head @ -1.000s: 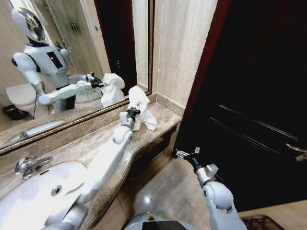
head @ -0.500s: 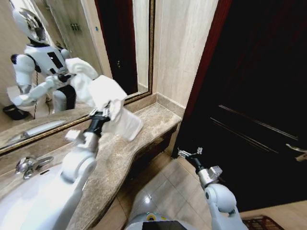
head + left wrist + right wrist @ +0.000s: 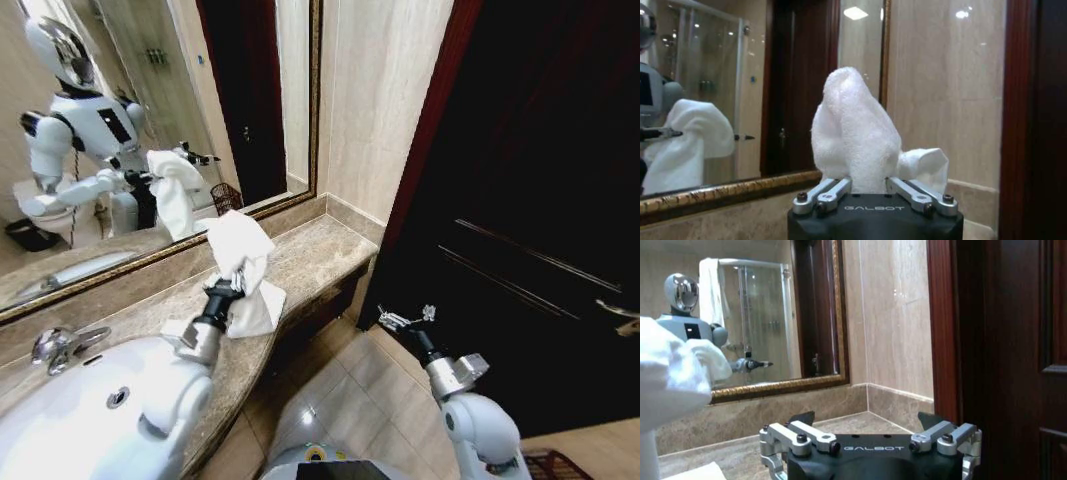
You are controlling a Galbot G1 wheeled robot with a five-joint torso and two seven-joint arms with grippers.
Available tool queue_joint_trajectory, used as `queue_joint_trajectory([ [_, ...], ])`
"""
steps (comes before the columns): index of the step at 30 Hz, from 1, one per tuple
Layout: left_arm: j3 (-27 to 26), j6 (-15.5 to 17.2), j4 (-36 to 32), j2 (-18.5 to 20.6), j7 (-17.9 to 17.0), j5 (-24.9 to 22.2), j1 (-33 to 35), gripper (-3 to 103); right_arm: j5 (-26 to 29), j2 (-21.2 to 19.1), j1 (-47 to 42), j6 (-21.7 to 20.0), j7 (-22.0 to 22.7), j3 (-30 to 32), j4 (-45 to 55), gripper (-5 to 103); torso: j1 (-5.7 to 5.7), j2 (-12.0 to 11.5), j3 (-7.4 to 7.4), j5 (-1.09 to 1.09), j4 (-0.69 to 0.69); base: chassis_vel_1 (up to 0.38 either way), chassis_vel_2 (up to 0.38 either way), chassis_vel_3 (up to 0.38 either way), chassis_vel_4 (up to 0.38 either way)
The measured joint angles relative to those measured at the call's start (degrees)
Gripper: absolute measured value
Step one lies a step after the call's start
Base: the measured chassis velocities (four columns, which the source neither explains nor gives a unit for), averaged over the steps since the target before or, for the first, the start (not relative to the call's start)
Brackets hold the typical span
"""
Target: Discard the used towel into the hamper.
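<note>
The white towel (image 3: 240,262) is up off the marble vanity counter (image 3: 310,262), bunched in the left gripper (image 3: 226,290) and hanging above the counter's front edge, just right of the washbasin (image 3: 75,400). It looks soft, limp and light: one lobe stands up above the jaws, and a loose tail droops below toward the stone. No stiffness there, so it will likely sag and swing with any arm motion, and a trailing corner could snag on the counter lip. A pinch through the thick gathered middle suits it best, and that is roughly where the hold sits now.

In the left wrist view the towel (image 3: 855,140) rises straight out between the two metal fingers (image 3: 830,192), which are closed in tight on the cloth with a smaller fold bulging off to one side. A firm clench, then, on a compressible bundle.

The right gripper (image 3: 403,320) hangs low over the tiled floor (image 3: 340,395) beside the dark wooden door (image 3: 530,200), well apart from the towel. Its own camera shows the fingers (image 3: 795,434) spread wide, nothing between them.

The mirror (image 3: 150,120) shows the robot's reflection with the towel. At the lower right corner of the head view sits a sliver of reddish-brown open weave, seemingly the hamper (image 3: 545,465), down by the door on the robot's right.
</note>
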Motion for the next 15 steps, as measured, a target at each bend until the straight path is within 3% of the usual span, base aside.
queue_joint_trajectory([
  [5, -1.08, -1.86, 0.39, 0.38, 1.76, 0.18, 1.05, 9, 1.69, -0.71, -1.19, -0.01, 0.54, 1.28, 0.74, 100, 0.0, 0.0, 0.0, 0.01, -0.01, 0.052, -0.048, -0.057, 0.074],
  [15, 1.07, -0.8, 0.0, 0.05, 1.8, 0.56, -0.8, 9, 1.84, -0.67, -0.97, 0.01, 0.95, 1.56, 0.2, 100, -0.02, 0.0, 0.0, 0.0, 0.0, 0.127, -0.118, -0.121, 0.122],
])
